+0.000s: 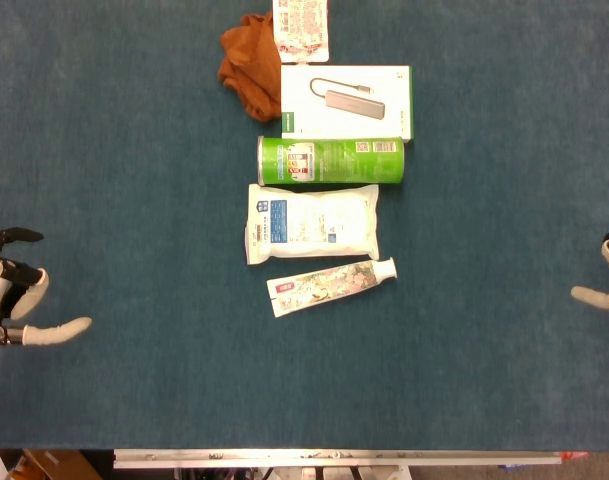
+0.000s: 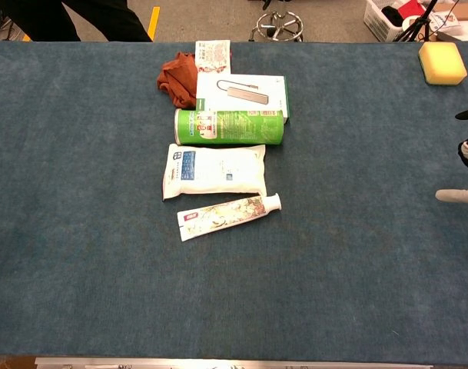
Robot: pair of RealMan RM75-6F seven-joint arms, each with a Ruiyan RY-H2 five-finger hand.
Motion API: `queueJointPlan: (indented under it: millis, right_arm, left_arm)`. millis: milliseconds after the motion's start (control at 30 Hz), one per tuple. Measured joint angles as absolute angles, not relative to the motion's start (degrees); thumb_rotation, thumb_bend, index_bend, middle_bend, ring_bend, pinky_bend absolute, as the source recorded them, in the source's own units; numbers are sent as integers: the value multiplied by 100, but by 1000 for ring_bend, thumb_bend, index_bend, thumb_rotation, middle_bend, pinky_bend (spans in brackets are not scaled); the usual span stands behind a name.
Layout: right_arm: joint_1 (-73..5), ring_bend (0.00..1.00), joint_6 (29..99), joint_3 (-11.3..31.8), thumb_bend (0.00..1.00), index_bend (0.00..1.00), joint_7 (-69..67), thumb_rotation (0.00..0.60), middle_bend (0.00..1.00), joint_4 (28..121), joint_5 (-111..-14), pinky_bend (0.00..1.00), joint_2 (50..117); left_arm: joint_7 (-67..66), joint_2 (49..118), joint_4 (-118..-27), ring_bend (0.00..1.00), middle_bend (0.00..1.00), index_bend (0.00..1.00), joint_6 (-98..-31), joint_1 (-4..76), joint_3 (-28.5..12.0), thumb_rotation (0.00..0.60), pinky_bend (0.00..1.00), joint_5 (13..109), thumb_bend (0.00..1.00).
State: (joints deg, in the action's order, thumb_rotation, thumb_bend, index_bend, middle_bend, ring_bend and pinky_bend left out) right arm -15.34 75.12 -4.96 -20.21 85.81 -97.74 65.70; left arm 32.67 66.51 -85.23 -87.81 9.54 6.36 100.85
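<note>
Both robot hands hang empty with fingers spread — the left robot hand (image 1: 14, 300) and right robot hand (image 1: 606, 280) at opposite counter (image 1: 134, 150) edges — and the toothpaste tube (image 1: 332, 284), nearest, lies midway between, best approached low and squarely.

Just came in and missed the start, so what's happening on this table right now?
Nothing is being handled. The left hand sits at the table's left edge and the right hand at the right edge, both holding nothing, fingers apart. Between them lies a column of items on the blue table: an orange cloth, a white box, a green can on its side, a white pouch and a tube. A yellow sponge sits far right.
</note>
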Motion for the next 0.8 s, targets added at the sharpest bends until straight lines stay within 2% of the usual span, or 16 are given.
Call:
queueJointPlan:
  millis: [300,567,800]
  right_arm:
    - [-1772,731,7545,-753,0,1000,-3394,504,870,8393,-10339,147,6512]
    - [-2019,732,8100,-1101,0,1000,-5364,491,875,7781,-11046,147,6670]
    - [-2367,732,8376,-1583,0,1000,-6960,476,879,7518,-11572,148,6672]
  left_arm:
    - [3863,6649,-8466,909,1000,1000,-8860,1008,703,362,264,10203,0]
    - [4474,6659,-8382,909,1000,1000,-8939,1072,817,353,264,10346,0]
    - [5203,6622,-8435,909,1000,1000,-8929,1151,939,344,264,10415,0]
